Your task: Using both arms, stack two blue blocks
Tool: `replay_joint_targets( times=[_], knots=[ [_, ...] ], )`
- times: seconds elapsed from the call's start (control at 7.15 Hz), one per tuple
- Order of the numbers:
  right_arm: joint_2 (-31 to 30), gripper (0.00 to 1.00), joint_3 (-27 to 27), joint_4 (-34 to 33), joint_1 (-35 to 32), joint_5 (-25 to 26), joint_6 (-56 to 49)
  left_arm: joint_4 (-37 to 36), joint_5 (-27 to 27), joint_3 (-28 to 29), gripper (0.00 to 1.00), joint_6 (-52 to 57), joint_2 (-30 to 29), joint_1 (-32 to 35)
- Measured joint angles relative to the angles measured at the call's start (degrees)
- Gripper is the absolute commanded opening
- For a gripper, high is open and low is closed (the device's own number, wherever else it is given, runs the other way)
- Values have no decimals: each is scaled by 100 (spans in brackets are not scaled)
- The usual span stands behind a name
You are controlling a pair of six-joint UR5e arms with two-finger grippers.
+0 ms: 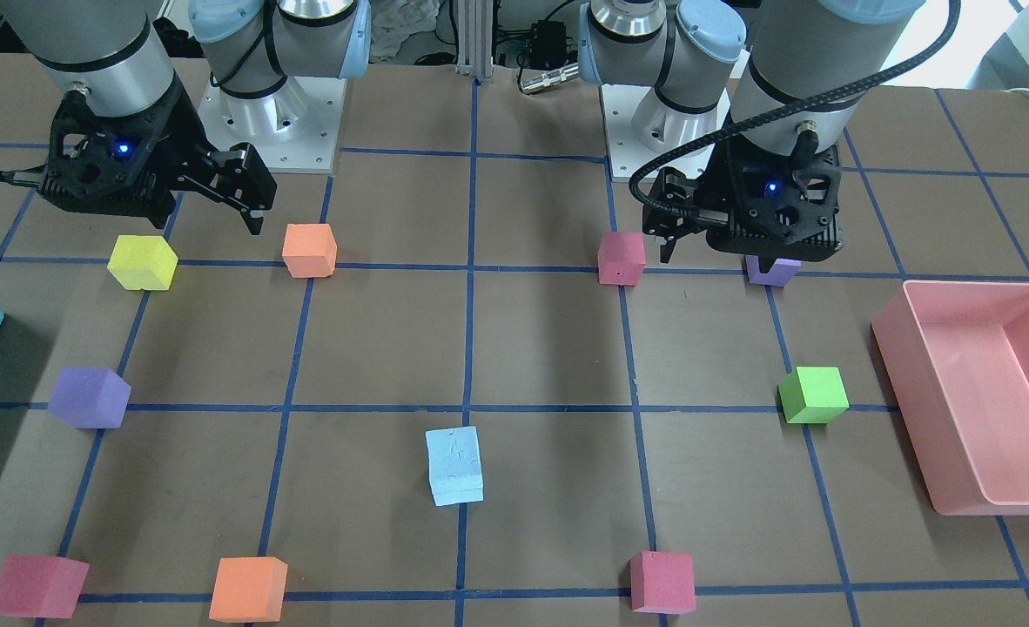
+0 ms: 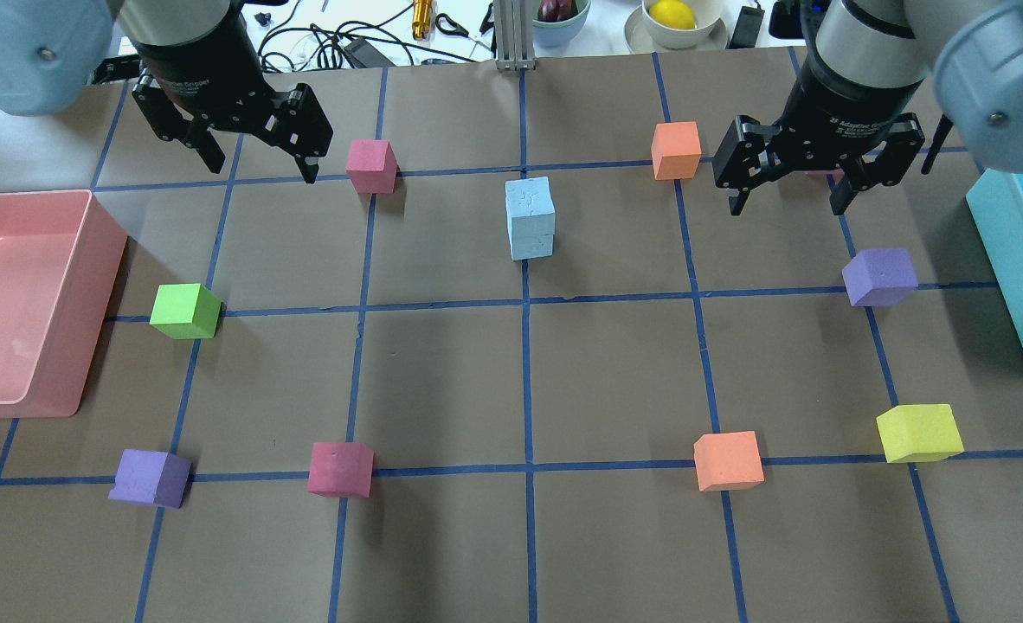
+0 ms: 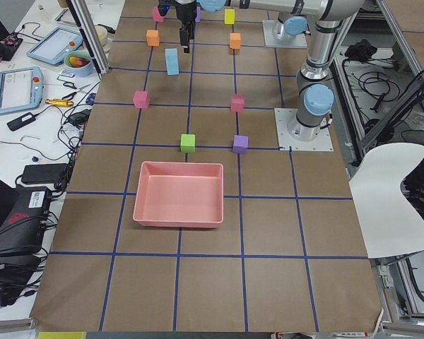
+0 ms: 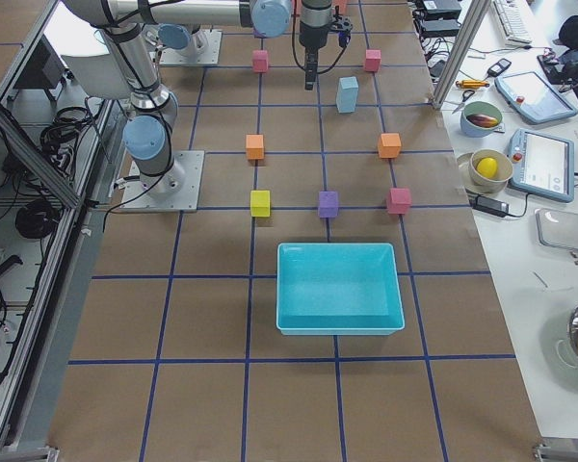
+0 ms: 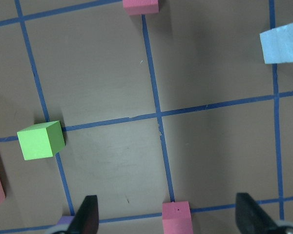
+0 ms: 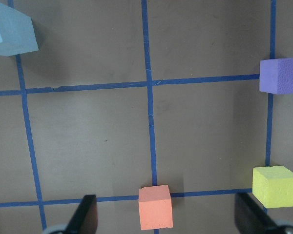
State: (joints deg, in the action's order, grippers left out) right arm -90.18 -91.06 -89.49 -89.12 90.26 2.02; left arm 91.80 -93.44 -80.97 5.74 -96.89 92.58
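Seemingly the stacking is already done. Starting from the left of the overhead view, the pink bin (image 2: 100, 285) sits at the picture's edge. Above the far row of cubes hangs the left gripper (image 2: 260, 164), its jaws spread wide with nothing between them.

Toward the middle, on the central blue tape line, the blue blocks (image 2: 530, 218) stand one on top of the other as a single upright column. A faint seam marks where they meet, and the upper one sits nearly flush on the lower.

Further right the right gripper (image 2: 787, 203) hangs likewise wide and empty, with the teal bin (image 2: 1009, 260) beyond it.

The column lies between the two grippers, inward of each and well apart from both, and neither gripper is clearly the nearer. I judge that no further grasp is called for. Any next move would be a retreat, kept away from the column so it isn't knocked.
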Motion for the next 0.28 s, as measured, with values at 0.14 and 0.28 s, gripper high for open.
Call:
replay_joint_targets(
  times=[0.14,0.28],
  knots=[
    [0,100,1,-3,-1,-11,-9,-114,6,-55,100,4,29,7],
    [0,100,3,-13,-5,-22,-22,-157,11,-99,100,6,60,27]
  ],
)
